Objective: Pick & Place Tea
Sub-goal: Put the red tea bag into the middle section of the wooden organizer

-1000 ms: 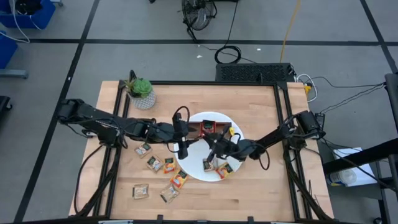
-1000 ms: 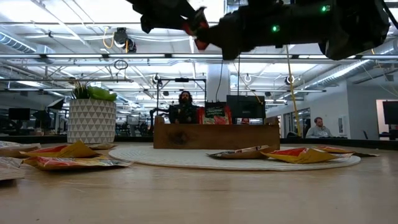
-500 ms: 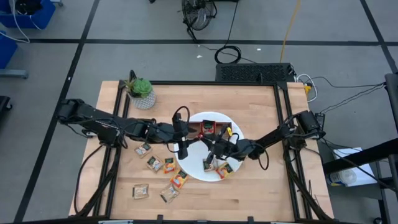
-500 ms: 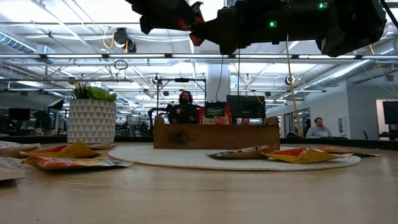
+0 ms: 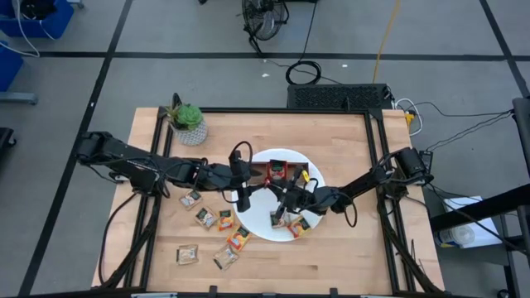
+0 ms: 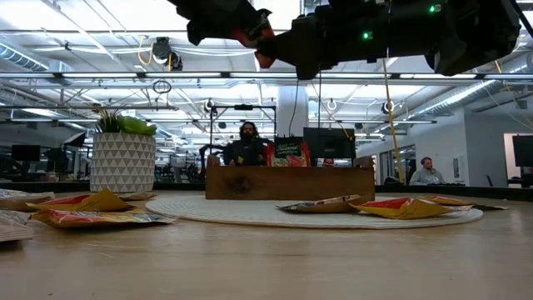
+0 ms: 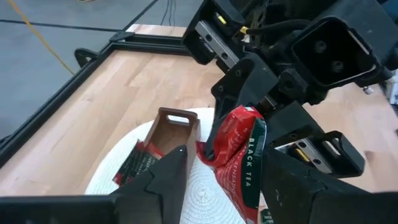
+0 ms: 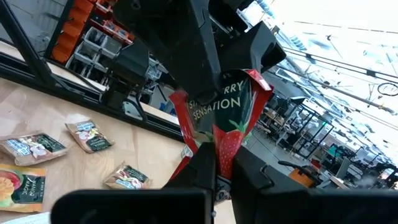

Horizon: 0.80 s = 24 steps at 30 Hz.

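A: So, where is the red tea sachet (image 7: 239, 149)?

B: It is up in the air above the white plate (image 5: 258, 222), caught between both hands. The right wrist view shows its other face (image 8: 217, 118), with a strawberry printed on it.

A: Which hand has it?

B: Both, it seems. The right hand (image 8: 217, 163) pinches its lower edge between pressed fingers. The left hand (image 7: 217, 163) comes at it from the other side, its fingers spread around the sachet's bottom; whether they press on it I cannot tell. In the low view the red packet (image 6: 254, 37) shows high over the plate, between the two dark arms.

A: And the tray?

B: The wooden tray (image 5: 283, 171) stands on the plate's far part, with one sachet (image 5: 277, 170) standing upright in it. One compartment (image 7: 174, 127) is bare wood inside.

A: Other tea?

B: A few sachets (image 5: 291, 223) lie on the plate's near side, just under the right hand. More loose sachets (image 5: 205, 218) lie on the table (image 5: 339, 141) beside the plate, toward the left arm's side. A potted plant (image 5: 187, 122) stands well apart from the plate, at the table's far corner.
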Available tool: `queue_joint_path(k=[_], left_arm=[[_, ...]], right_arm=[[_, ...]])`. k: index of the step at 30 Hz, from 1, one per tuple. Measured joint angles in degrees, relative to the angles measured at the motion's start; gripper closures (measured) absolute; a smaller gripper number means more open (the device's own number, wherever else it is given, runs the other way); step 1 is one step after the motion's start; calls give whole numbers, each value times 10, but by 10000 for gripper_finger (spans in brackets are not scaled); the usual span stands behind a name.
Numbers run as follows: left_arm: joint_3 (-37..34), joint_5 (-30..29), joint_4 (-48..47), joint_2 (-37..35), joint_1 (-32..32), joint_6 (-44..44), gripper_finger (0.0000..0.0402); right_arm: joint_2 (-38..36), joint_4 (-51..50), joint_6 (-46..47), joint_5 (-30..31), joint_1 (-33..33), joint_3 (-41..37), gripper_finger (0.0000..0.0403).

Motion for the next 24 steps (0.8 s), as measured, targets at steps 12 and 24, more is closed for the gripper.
queue_joint_path(k=[12, 24], left_arm=[[0, 1, -9, 0, 0, 16, 380], [0, -43, -60, -9, 2, 60, 399]], right_arm=[[0, -10, 3, 0, 0, 0, 387], [-1, -99, 126, -3, 0, 1, 336]])
